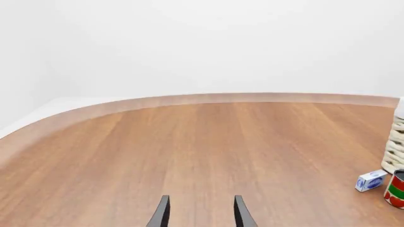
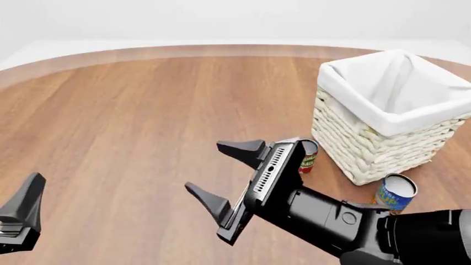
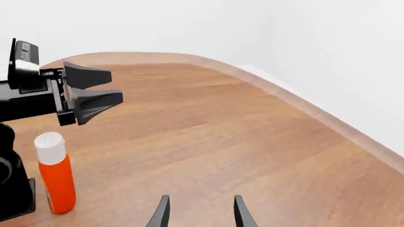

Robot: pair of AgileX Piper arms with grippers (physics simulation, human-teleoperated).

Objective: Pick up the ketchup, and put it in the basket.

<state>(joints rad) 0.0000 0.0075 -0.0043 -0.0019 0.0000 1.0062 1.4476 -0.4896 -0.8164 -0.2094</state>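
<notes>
The right gripper (image 2: 213, 176) hung wide open and empty at lower center, left of the basket (image 2: 368, 149); the left gripper (image 1: 200, 213) was likewise parted, empty.

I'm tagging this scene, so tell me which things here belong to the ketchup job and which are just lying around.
Belongs to the job:
ketchup
basket

Just lying about:
tomato sauce can
blue and yellow can
small blue and white box

We see the ketchup (image 3: 56, 172) upright on the wood, red with a white cap, well off to one side of the right fingers (image 3: 162, 213). Our white wicker basket (image 2: 390, 118) stands open, beyond the fingers.
</notes>
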